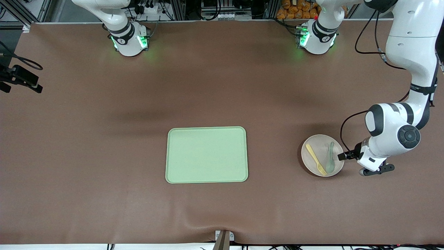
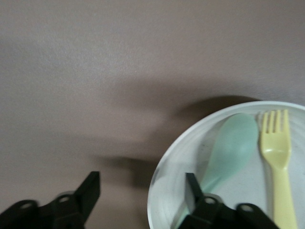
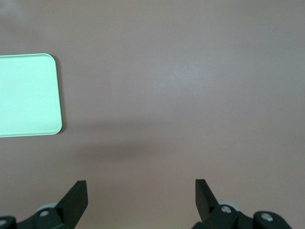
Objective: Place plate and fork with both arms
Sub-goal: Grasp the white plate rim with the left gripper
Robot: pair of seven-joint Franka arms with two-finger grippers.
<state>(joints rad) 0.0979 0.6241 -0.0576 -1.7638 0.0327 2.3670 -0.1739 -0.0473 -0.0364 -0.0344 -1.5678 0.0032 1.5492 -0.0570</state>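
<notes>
Left claw (image 2: pixel 143 191) spread wide astride plate (image 2: pixel 167 191) rim, right claw (image 3: pixel 141 195) wide open

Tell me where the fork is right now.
The fork lies in the plate beside the green spoon, toward the left arm's end of the table, with the open left tool at the plate's rim.

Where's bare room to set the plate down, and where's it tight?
Green tray is bare. Open table between tray and plate. Crowded at the plate: fork and spoon lie in it, left pincer open, straddling its rim.
</notes>
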